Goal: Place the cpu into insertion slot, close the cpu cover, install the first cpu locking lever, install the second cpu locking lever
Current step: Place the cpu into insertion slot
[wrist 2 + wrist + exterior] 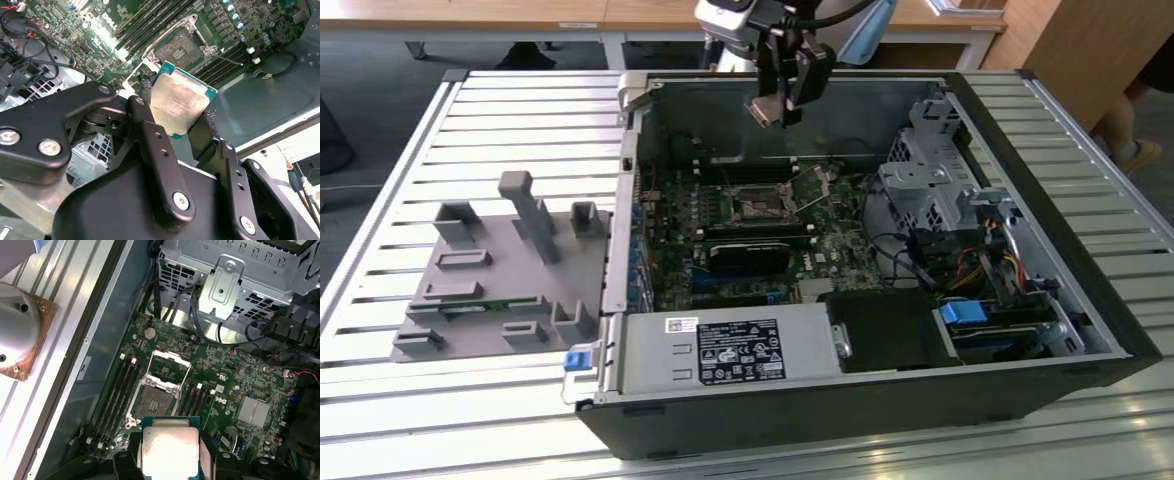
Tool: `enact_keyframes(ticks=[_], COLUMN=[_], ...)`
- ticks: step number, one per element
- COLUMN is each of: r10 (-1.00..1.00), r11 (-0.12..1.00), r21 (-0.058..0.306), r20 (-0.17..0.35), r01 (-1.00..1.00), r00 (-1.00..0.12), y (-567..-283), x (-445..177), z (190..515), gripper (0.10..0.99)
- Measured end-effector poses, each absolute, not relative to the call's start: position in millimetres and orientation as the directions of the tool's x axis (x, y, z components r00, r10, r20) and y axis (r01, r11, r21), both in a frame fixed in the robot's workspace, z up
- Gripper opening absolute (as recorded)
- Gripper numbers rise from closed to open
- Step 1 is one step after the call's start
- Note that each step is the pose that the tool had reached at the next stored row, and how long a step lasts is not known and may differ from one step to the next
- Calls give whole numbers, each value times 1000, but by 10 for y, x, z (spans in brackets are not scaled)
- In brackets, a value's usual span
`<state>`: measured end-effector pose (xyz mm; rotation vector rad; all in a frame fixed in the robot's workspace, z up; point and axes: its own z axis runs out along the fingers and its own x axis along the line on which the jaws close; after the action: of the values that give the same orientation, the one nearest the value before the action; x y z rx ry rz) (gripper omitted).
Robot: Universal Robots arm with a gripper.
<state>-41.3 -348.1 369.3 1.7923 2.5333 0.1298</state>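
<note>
In the exterior view my gripper [783,110] hangs above the open computer case, over its far wall. It is shut on the cpu [763,108], a flat square chip with a dull silver face and a green edge. Both wrist views show the cpu [181,100] [170,440] pinched by its edges between the two black fingers [145,117]. The insertion slot [157,403] [176,49] [758,206] lies bare on the green board, below and ahead of the chip. Its cpu cover [170,364], a silvery frame with a square window, is swung open beside the slot.
Long black memory slots [119,392] flank the socket on both sides. A black heatsink block [750,250] sits nearer the front, with the power supply [727,352] in front of it. A metal drive cage [927,190] and cables fill the exterior view's right. A grey fixture [494,270] stands on the slatted table.
</note>
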Motion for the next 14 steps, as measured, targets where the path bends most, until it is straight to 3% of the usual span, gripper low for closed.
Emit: enact_keyframes(ticks=[14], r10=[988], r11=[152], r21=[89], r20=[19], r01=[984], r00=[-154], y=[-3475], x=[-417], z=[3632], gripper=[541])
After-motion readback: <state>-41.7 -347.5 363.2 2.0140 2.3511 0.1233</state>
